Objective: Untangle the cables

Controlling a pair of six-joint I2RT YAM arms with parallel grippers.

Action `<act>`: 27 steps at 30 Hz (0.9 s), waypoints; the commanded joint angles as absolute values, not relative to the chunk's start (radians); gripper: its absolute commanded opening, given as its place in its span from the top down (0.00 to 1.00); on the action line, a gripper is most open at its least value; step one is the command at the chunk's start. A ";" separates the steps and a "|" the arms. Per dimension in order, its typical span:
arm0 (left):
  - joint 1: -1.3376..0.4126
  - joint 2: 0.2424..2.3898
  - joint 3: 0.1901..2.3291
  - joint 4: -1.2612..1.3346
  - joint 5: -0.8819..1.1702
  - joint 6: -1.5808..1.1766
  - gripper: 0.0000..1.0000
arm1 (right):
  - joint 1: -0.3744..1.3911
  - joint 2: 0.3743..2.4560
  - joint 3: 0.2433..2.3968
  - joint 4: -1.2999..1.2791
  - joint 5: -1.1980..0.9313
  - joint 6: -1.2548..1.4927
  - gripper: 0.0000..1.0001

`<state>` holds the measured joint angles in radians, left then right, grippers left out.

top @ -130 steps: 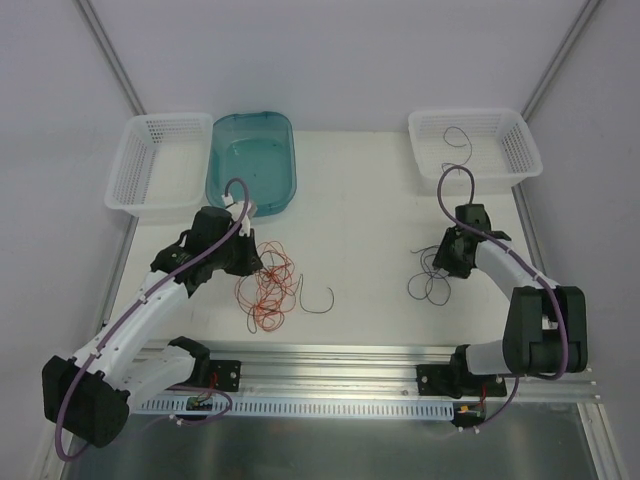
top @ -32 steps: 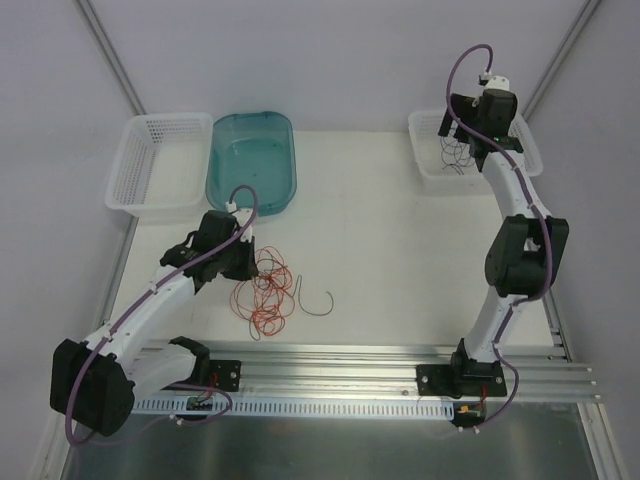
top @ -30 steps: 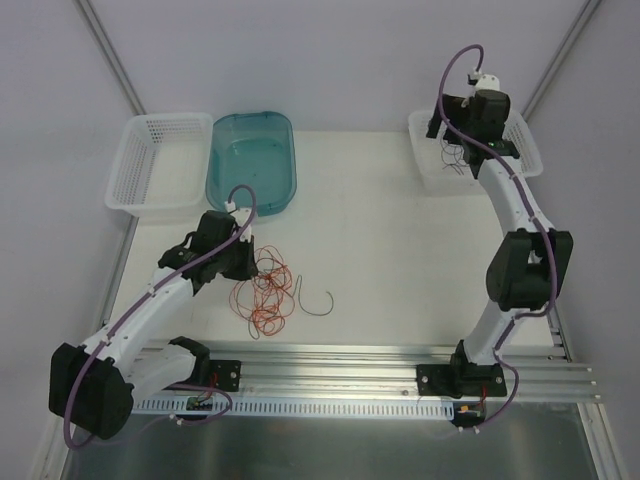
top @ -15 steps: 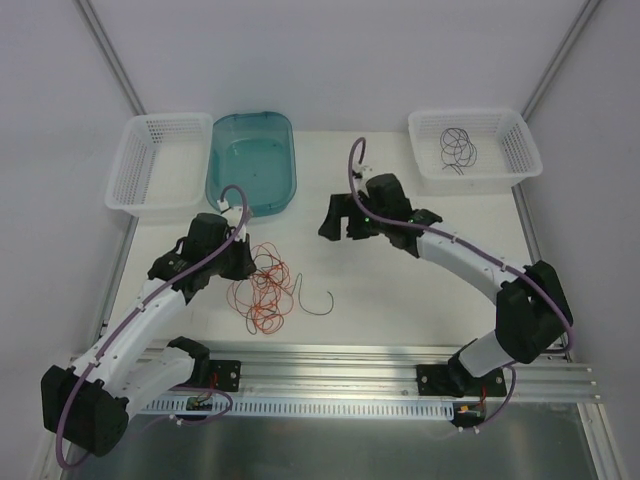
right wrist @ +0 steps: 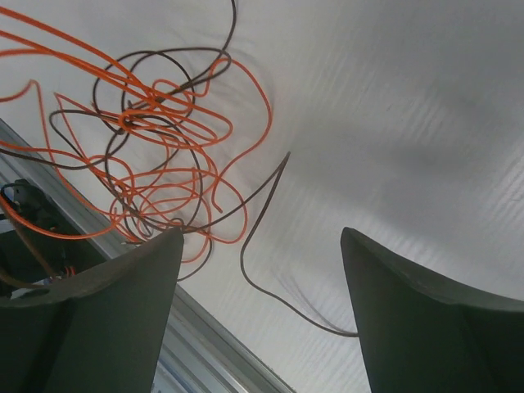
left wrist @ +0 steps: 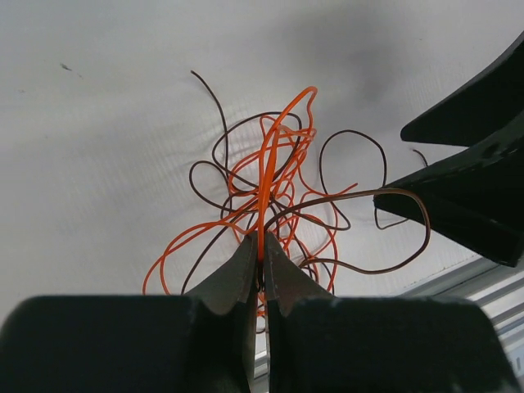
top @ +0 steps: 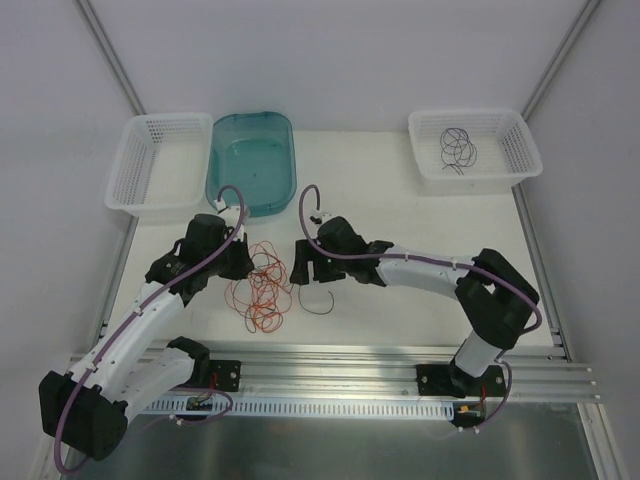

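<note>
The cables (top: 262,290) lie in a tangle of orange-red and dark strands on the white table, left of centre. My left gripper (top: 247,264) sits at the tangle's upper left, shut on several orange strands (left wrist: 265,172) that rise from its jaws (left wrist: 260,260). Just right of the tangle, my right gripper (top: 308,272) hangs low and open. A loose dark cable (right wrist: 260,219) curves on the table between its fingers (right wrist: 262,237), apart from both. The same dark cable (top: 322,303) shows in the top view. Another dark cable (top: 458,150) lies coiled in the right basket.
A white mesh basket (top: 160,120) stands at the back left, with a teal tub (top: 250,165) beside it. The right white basket (top: 475,115) is at the back right. An aluminium rail (top: 330,365) runs along the near table edge, close below the tangle.
My right arm has swung from over the right basket across and down to the tangle's right side, its jaws narrowing a little. The left gripper has stayed shut at the tangle.
</note>
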<state>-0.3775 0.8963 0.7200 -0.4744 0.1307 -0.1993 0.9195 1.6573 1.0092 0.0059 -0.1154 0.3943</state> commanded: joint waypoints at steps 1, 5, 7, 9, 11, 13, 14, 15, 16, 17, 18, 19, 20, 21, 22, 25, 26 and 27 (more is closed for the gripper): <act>-0.365 0.877 0.709 -0.445 0.106 -0.209 0.99 | 0.940 1.701 1.061 0.049 -0.091 0.439 0.20; -0.364 0.876 0.710 -0.445 0.098 -0.210 0.99 | 0.940 1.747 1.065 0.054 -0.087 0.442 0.35; -0.365 0.874 0.709 -0.445 0.094 -0.210 0.99 | 0.942 1.766 1.057 0.057 -0.092 0.443 0.53; -0.364 0.874 0.709 -0.445 0.091 -0.212 0.99 | 0.942 1.767 1.051 0.054 -0.086 0.436 0.67; -0.364 0.874 0.707 -0.445 0.080 -0.213 0.99 | 0.934 1.756 1.051 0.012 -0.049 0.416 0.85; -0.365 0.874 0.706 -0.445 0.060 -0.215 0.99 | 0.917 1.718 1.033 -0.012 -0.031 0.402 0.99; -0.364 0.873 0.706 -0.445 0.054 -0.215 0.99 | 0.896 1.701 1.022 -0.026 -0.014 0.393 0.99; -0.365 0.871 0.706 -0.445 0.049 -0.218 0.99 | 0.879 1.677 1.011 -0.035 -0.008 0.384 0.99; -0.365 0.867 0.706 -0.445 0.041 -0.218 0.99 | 0.862 1.628 0.987 -0.064 -0.006 0.377 0.99; -0.365 0.864 0.704 -0.445 0.025 -0.216 0.99 | 0.818 1.596 0.974 -0.086 0.055 0.362 0.99; -0.364 0.861 0.703 -0.443 0.017 -0.219 0.99 | 0.792 1.566 0.962 -0.112 0.080 0.356 0.99; -0.365 0.858 0.701 -0.445 0.011 -0.221 0.99 | 0.763 1.537 0.951 -0.173 0.109 0.345 0.99; -0.365 0.851 0.700 -0.443 0.005 -0.221 0.99 | 0.697 1.463 0.924 -0.205 0.171 0.338 0.99; -0.365 0.848 0.699 -0.445 -0.020 -0.222 0.99 | 0.658 1.428 0.911 -0.236 0.201 0.322 0.99; -0.365 0.844 0.699 -0.445 -0.029 -0.224 0.99 | 0.567 1.386 0.898 -0.285 0.219 0.315 0.99; -0.364 0.827 0.695 -0.445 -0.058 -0.227 0.98 | 0.371 1.226 0.845 -0.349 0.238 0.287 0.99; -0.364 0.819 0.696 -0.445 -0.064 -0.226 0.98 | 0.327 1.189 0.835 -0.365 0.239 0.278 0.99; -0.362 0.812 0.695 -0.445 -0.080 -0.229 0.98 | 0.289 1.105 0.831 -0.397 0.245 0.272 0.99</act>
